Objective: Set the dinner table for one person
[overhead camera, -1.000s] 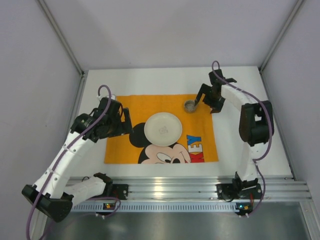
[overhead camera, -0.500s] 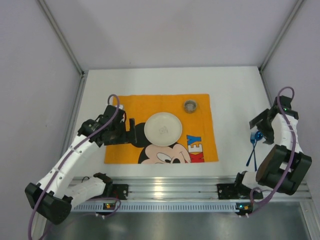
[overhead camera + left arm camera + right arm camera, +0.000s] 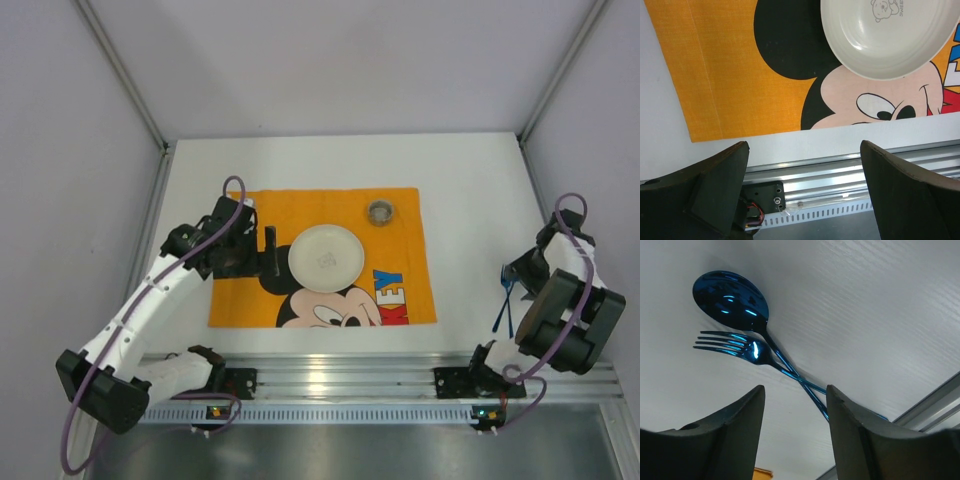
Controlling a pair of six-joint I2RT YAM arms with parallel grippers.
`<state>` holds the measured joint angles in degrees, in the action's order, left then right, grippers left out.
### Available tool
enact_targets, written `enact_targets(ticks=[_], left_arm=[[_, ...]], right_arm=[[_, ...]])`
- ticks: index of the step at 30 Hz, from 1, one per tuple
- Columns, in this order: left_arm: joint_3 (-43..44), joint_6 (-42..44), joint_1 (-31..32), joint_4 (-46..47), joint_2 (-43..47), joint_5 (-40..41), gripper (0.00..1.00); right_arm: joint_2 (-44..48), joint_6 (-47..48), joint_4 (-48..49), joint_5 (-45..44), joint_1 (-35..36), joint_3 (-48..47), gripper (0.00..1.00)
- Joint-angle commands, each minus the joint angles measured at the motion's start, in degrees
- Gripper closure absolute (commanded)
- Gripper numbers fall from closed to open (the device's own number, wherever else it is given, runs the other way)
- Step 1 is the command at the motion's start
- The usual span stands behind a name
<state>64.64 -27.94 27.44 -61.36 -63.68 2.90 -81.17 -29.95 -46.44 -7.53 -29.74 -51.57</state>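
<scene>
The white dinner table (image 3: 300,160) carries an orange Mickey Mouse placemat (image 3: 250,210). On the mat sit a white plate (image 3: 326,258) and a small metal cup (image 3: 380,211). A blue spoon and a blue fork (image 3: 504,302) lie crossed on the bare table at the right. My left gripper (image 3: 264,250) is open and empty just left of the plate (image 3: 887,35). My right gripper (image 3: 520,268) is half open and closing, just above the spoon (image 3: 730,302) and fork (image 3: 735,347); their crossed handles run between its fingers (image 3: 725,440).
The silver aluminium rail (image 3: 400,375) runs along the near edge, with both arm bases bolted on it; it also shows in the left wrist view (image 3: 840,172). Grey walls close in the table at the left, back and right.
My right arm has swung from the cup at the back of the mat to the right side, over the blue spoon and fork. My left gripper has edged toward the plate.
</scene>
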Motion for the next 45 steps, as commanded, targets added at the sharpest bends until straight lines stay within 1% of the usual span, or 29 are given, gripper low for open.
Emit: enact_targets(ticks=[1,6,9,10,15,16,18,19,22,26,31,34,35,37,38,41,45], left_arm=[[2.42,-1.23,0.07,-1.04,-0.57,0.62,0.02],[2.77,-3.34,0.16,-1.21,-1.62,0.44,0.02],[3.47,-3.96,0.16,-1.3,-2.5,1.06,0.02],[3.73,-4.05,0.16,-1.56,-2.68,1.23,0.02],[4.88,-5.45,0.16,-1.83,-3.64,1.76,0.02],[4.97,-5.63,0.16,-1.74,-3.73,1.85,0.01],[4.97,-5.98,0.16,-1.74,-4.08,1.59,0.02],[4.97,-6.16,0.16,-1.74,-4.08,1.59,0.02],[4.79,-6.33,0.16,-1.65,-4.35,1.76,0.02],[4.62,-6.51,0.24,-1.3,-4.35,1.59,0.01],[4.35,-5.9,0.33,-0.6,-4.7,1.15,0.02],[4.18,-5.1,0.33,0.19,-5.14,1.06,0.01],[4.18,-4.75,0.33,0.8,-5.4,0.8,0.02],[4.26,-4.4,0.33,1.33,-5.84,0.45,0.01],[4.35,-4.14,0.33,1.86,-6.19,0.27,0.02],[4.62,-3.96,0.33,2.47,-6.54,-0.08,0.02],[4.27,-3.61,0.33,3.18,-6.19,-0.17,0.02]], right_arm=[[-2.15,0.77,5.29,0.05,-0.76,1.82,0.48],[-5.23,1.57,8.73,-0.03,-1.2,3.84,0.53],[-7.33,2.18,10.31,0.23,-1.29,3.67,0.6],[-7.78,2.18,10.66,0.15,-1.29,3.5,0.64],[-10.06,2.27,12.68,0.94,-1.29,3.84,0.75],[-10.15,2.18,12.95,1.11,-1.29,3.93,0.8],[-10.42,2.36,13.39,1.37,-1.29,4.2,0.85],[-10.5,2.36,13.39,1.38,-1.29,4.29,0.9],[-9.54,2.36,13.3,1.9,-1.29,4.2,1.0],[-6.73,1.74,12.16,3.04,-0.85,3.76,1.0],[-0.5,-0.01,8.3,4.71,2.4,2.18,1.0],[3.45,-2.03,7.24,7.26,6.17,1.21,1.0],[4.43,-2.73,6.89,8.83,8.97,0.78,1.0],[6.62,-4.84,6.71,9.37,11.97,0.42,1.0],[7.07,-5.55,6.36,9.38,15.11,0.07,1.0],[7.6,-8.1,5.92,9.11,20.31,-0.46,1.0],[7.42,-10.64,5.92,9.73,25.33,-0.9,1.0]])
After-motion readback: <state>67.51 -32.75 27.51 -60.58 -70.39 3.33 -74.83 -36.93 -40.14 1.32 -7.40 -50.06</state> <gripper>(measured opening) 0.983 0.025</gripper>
